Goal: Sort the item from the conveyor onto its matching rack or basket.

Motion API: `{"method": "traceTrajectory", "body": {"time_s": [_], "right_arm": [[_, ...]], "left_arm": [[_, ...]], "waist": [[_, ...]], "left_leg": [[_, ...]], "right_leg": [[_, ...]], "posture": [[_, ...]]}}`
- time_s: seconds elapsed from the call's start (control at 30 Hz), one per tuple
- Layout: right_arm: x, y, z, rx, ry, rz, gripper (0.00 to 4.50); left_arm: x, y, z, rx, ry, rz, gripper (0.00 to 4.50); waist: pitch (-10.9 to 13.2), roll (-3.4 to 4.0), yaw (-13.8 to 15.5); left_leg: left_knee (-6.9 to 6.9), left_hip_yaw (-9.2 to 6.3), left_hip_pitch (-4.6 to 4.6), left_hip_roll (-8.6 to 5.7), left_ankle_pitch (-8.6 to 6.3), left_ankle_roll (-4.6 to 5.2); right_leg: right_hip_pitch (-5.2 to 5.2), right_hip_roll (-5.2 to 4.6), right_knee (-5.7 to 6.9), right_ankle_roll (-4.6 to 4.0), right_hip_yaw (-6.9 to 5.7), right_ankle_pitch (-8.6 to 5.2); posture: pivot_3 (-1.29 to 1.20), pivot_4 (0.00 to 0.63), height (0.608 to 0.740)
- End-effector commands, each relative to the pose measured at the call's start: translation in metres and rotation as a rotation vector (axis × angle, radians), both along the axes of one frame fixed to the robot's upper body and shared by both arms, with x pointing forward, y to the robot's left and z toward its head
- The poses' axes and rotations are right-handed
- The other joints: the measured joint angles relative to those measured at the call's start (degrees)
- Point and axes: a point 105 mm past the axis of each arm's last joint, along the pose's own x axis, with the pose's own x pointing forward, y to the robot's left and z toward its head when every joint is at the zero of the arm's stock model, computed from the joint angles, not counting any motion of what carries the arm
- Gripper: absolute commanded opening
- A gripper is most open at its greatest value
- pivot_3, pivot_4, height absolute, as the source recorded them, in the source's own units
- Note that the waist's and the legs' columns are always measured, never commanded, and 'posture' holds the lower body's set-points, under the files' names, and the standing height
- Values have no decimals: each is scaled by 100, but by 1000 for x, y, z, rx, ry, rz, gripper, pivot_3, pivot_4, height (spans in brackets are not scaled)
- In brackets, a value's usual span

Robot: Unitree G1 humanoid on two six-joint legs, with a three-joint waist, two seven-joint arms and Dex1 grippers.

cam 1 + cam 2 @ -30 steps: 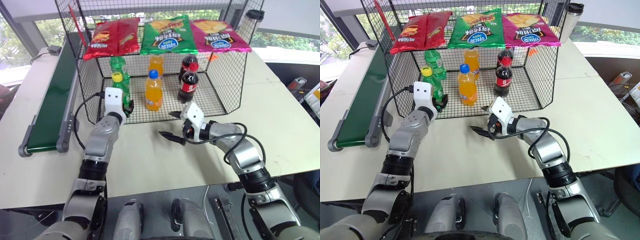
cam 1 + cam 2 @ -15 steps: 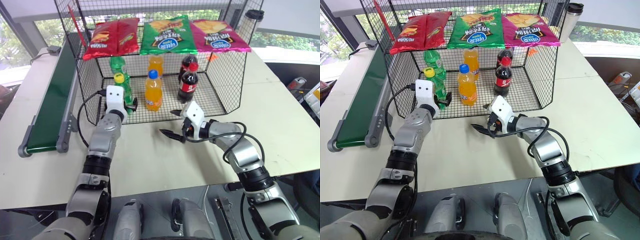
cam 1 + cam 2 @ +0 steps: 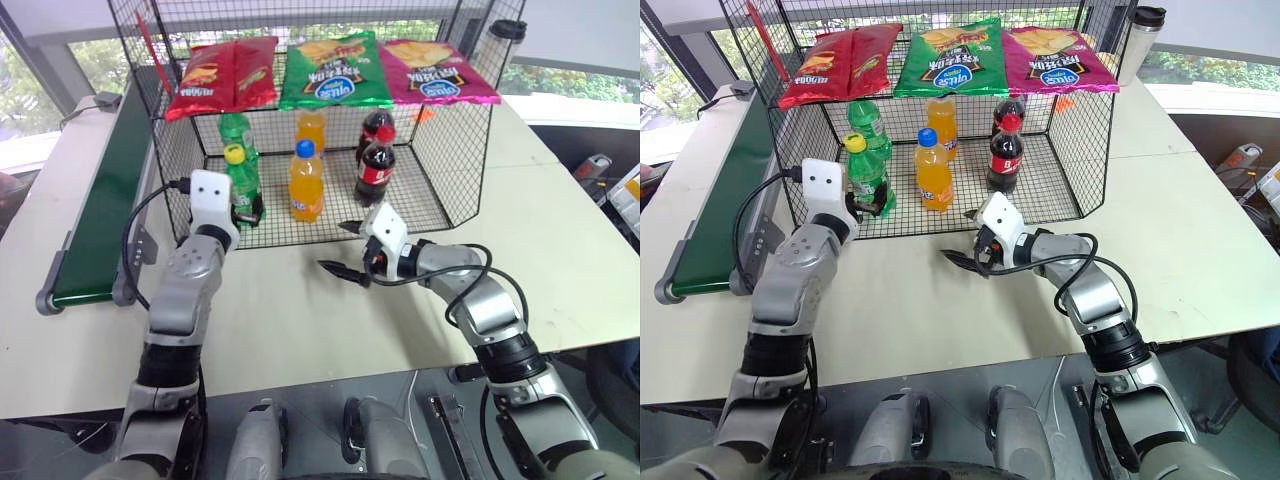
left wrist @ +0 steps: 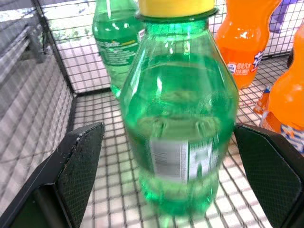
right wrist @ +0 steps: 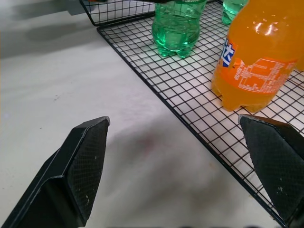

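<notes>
1. From the head cameras, the large black wire-mesh cage (image 3: 455, 150) stands at twelve o'clock on the pale table (image 3: 560, 250). Its top shelf carries three crisp bags: a red bag (image 3: 222, 75), a green bag (image 3: 335, 68) and a pink bag (image 3: 438, 70).
2. On the grid floor, the small clear-green soda bottle with a yellow cap (image 3: 242, 183) stands upright at the front, toward nine o'clock. Another green bottle (image 3: 236, 133) stands right behind it.
3. Beside them stand an orange soda bottle with a blue cap (image 3: 306, 182), a second orange bottle (image 3: 312, 128) behind it, and two dark cola bottles (image 3: 376, 165).
4. The long dark-green conveyor belt with grey rails (image 3: 100, 205) runs along the cage's nine o'clock side.
5. The left gripper (image 3: 872, 203) is at the cage front by the yellow-capped bottle. The right gripper (image 3: 345, 250) hovers over the bare table just outside the cage, fingers spread.
6. In the left wrist view, the yellow-capped bottle sits between the two black fingers (image 4: 78, 166), which stand wide with a gap on each side.
7. In the right wrist view, the spread fingers (image 5: 85, 161) frame the table edge, the cage floor, the blue-capped orange bottle and the green bottle's base.
</notes>
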Motion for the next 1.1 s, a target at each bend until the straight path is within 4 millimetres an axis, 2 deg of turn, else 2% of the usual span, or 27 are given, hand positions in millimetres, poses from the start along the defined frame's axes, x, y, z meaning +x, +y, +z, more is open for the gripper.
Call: {"method": "traceTrajectory", "body": {"time_s": [0.03,0.2,0.43,0.6,0.93,1.1], "right_arm": [[-1,3,12,17,-46,20,4500],[-2,4,12,18,-44,26,4500],[-2,7,13,20,-45,40,4500],[-2,7,13,21,-44,51,4500],[-3,7,13,21,-42,60,4500],[-4,7,13,23,-40,62,4500]], "left_arm": [[-18,6,17,16,-47,16,4465],[-41,5,18,12,-51,3,4465],[-66,10,2,-9,15,18,4465],[-73,15,-5,-26,39,51,4465],[-81,0,2,-54,9,-55,4465],[-82,4,0,-60,16,-52,4465]], "waist": [[0,0,5],[0,0,2],[0,0,0],[0,0,7],[0,0,3],[0,0,1]], "left_leg": [[0,-1,0,0,0,0],[0,-3,0,0,0,0],[0,-4,2,0,0,0],[1,-5,1,0,0,0],[2,-5,1,0,0,0],[1,-6,2,0,0,0]], "right_leg": [[0,0,0,0,0,0],[0,0,0,0,0,0],[0,0,0,-2,1,-1],[1,1,0,-2,1,-1],[1,1,0,-3,1,-1],[1,1,0,-3,1,-2]], "posture": [[0,150,740],[0,150,740],[0,150,740],[0,150,740],[0,150,740],[0,150,740]]}}
